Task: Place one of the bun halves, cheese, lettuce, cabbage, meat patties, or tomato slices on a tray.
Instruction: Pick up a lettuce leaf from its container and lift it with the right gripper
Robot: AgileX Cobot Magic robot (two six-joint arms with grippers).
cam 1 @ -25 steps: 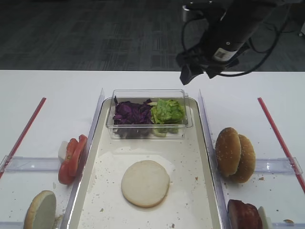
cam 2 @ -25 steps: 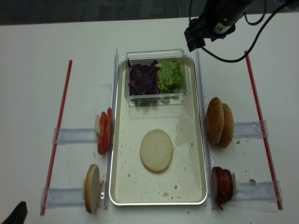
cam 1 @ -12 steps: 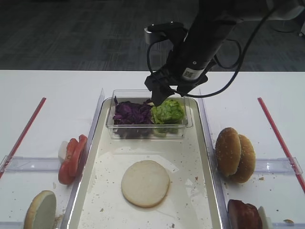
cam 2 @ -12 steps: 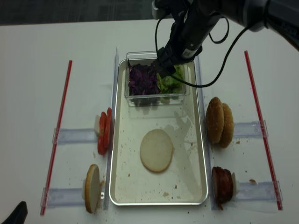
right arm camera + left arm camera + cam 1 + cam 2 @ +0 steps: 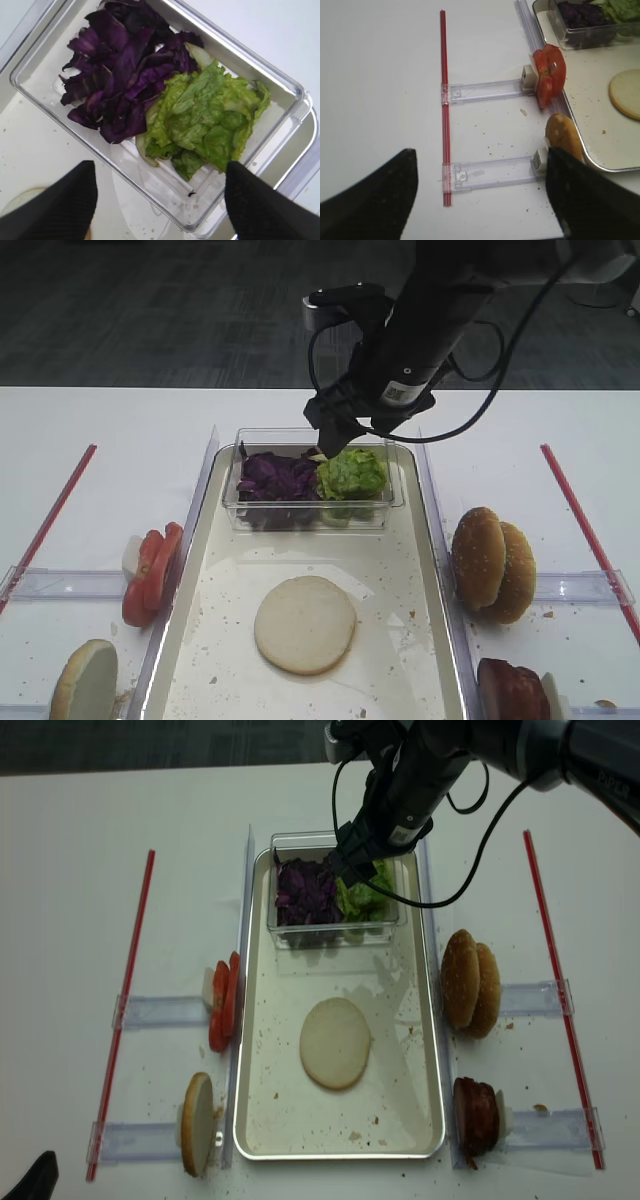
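Green lettuce (image 5: pixel 207 117) in clear box (image 5: pixel 280 85) lies directly beneath right gripper (image 5: pixel 157 195), jaws released, grasping nothing.

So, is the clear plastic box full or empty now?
Partly full. The box holds purple cabbage on one side and green lettuce beside it; bare bottom shows near its front wall.

Dark purple cabbage (image 5: pixel 120 75), light green lettuce (image 5: pixel 205 120), red-orange tomato slices (image 5: pixel 150 572), cream-white speckled tray (image 5: pixel 400 570)
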